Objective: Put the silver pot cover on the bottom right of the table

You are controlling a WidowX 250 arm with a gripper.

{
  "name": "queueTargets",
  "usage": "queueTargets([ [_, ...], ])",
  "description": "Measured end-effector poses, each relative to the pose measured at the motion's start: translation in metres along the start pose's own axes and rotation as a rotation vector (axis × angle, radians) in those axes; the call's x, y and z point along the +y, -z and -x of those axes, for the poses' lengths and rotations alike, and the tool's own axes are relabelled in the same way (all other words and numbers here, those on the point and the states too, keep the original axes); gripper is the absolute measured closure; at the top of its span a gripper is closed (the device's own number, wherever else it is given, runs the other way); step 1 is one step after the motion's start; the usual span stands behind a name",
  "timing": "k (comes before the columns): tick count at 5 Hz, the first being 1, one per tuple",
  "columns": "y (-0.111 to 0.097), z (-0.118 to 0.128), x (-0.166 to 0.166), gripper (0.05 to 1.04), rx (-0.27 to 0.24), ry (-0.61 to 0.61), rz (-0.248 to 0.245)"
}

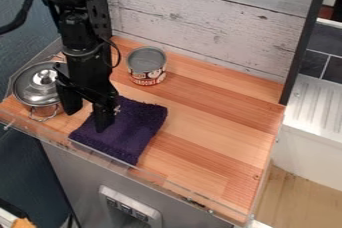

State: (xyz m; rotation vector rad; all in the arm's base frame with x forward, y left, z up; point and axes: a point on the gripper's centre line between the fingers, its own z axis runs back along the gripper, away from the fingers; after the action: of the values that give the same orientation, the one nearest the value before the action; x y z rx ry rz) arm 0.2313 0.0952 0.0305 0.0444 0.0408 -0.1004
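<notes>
Silver pot cover [45, 83] at the far left of the desk [220, 129], its round knob upward, sitting over a metal pot [44, 109]; wire handle juts from the pot toward the front edge.

Black pincer [87, 119] hangs points-down just right of the cover, fingers spread, a gap between them. One finger is beside the cover's right side; whether they touch, cannot tell. The other is over the left part of a dark purple cloth [137, 129]. The arm [80, 37] comes down from the upper left and hides part of the ground behind the pot.

Cloth lies rumpled, between the pot and the desk's bottom right corner, straight across the line from one to the other. Open tin can [147, 66] upright farther back, near the plank wall [214, 17], behind the cloth and apart from it. Grey inside, patterned band around its lower part.

Low see-through rail [150, 176] runs along the front edge, past pot and cloth. Dark upright post [304, 42] at the back right corner.
</notes>
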Motion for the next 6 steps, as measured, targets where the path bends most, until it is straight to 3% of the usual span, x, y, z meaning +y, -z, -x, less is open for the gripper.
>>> queueTargets([
  [1,0.005,0.001,-0.001,0.084,0.016,-0.002,0.014],
  [3,-0.027,-0.001,0.057,0.084,-0.091,-0.174,0.065],
  [4,-0.036,0.004,0.084,0.084,-0.127,-0.244,0.026],
  [6,-0.010,-0.005,0.112,0.085,-0.107,-0.344,-0.047],
])
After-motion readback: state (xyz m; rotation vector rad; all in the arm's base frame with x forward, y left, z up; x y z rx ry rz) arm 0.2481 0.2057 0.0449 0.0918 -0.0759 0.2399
